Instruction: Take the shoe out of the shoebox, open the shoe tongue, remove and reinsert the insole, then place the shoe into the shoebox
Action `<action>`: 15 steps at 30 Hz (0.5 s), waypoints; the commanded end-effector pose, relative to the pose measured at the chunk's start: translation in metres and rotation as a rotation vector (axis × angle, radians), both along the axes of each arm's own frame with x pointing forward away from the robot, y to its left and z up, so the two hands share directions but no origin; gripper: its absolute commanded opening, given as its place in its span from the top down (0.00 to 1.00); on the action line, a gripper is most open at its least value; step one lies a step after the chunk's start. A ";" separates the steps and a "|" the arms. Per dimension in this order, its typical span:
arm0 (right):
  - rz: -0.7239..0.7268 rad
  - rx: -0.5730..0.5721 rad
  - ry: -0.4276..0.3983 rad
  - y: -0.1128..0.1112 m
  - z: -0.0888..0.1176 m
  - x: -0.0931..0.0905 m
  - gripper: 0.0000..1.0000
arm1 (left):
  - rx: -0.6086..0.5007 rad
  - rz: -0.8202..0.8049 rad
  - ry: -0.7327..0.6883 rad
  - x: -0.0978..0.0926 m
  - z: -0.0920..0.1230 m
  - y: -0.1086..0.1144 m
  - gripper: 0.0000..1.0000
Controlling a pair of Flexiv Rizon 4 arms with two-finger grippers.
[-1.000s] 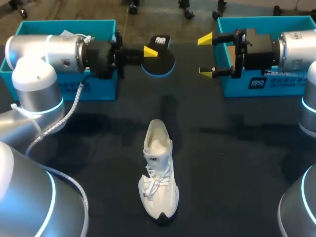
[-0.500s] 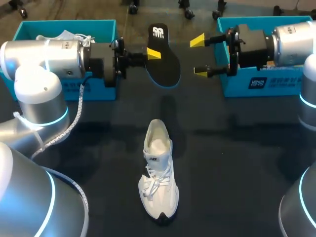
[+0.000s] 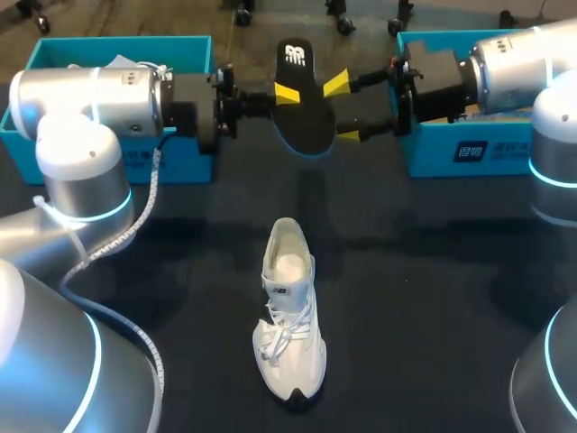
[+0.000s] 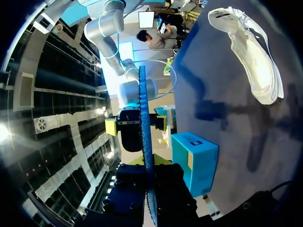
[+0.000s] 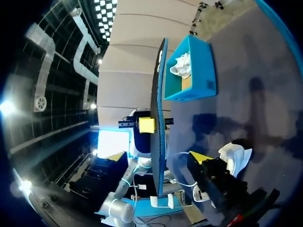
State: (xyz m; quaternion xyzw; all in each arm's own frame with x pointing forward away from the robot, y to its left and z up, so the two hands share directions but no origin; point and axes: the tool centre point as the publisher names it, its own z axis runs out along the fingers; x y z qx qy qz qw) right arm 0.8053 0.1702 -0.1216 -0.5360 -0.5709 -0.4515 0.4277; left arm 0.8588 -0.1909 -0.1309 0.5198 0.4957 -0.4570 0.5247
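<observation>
Aloft, insole (image 3: 304,119) in left pincer (image 3: 285,93).

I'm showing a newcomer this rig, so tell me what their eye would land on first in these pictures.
First, the black insole held in the air over the table's far middle, the left gripper shut on it, the right gripper open beside it. Then the white shoe standing mid-table, toe toward the near edge.

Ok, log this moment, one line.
left gripper: shut on black blue-edged insole, airborne | right gripper: open beside insole | white lace-up shoe: upright on table
</observation>
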 end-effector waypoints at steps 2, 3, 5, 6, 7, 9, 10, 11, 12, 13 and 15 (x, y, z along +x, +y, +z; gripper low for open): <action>0.007 0.010 0.000 0.014 -0.006 0.001 0.52 | -0.004 -0.014 -0.021 0.000 -0.002 -0.002 1.00; 0.009 0.011 0.000 0.015 -0.006 0.001 0.52 | -0.004 -0.013 -0.022 -0.001 -0.002 -0.002 1.00; 0.018 0.013 -0.001 0.019 -0.005 0.000 0.52 | -0.009 -0.011 -0.021 -0.001 -0.002 -0.002 1.00; 0.022 0.012 -0.002 0.021 -0.005 -0.001 0.52 | -0.011 -0.011 -0.021 -0.001 -0.002 -0.002 1.00; 0.024 0.012 -0.003 0.022 -0.006 -0.001 0.52 | -0.013 -0.010 -0.022 -0.002 -0.003 -0.002 1.00; 0.029 0.013 -0.004 0.024 -0.006 -0.002 0.53 | -0.013 -0.009 -0.027 -0.002 -0.003 -0.001 1.00; 0.031 0.013 -0.002 0.026 -0.007 -0.002 0.54 | -0.013 -0.010 -0.032 -0.002 -0.003 -0.001 1.00; 0.033 0.013 0.000 0.026 -0.008 -0.002 0.54 | -0.013 -0.011 -0.038 -0.003 -0.003 -0.001 1.00; 0.033 0.013 0.001 0.026 -0.008 -0.003 0.54 | -0.014 -0.013 -0.040 -0.003 -0.002 -0.001 1.00; 0.034 0.013 0.002 0.027 -0.008 -0.003 0.54 | -0.015 -0.012 -0.042 -0.003 -0.002 0.000 1.00; 0.035 0.014 0.004 0.028 -0.009 -0.003 0.55 | -0.017 -0.013 -0.046 -0.004 -0.002 0.000 1.00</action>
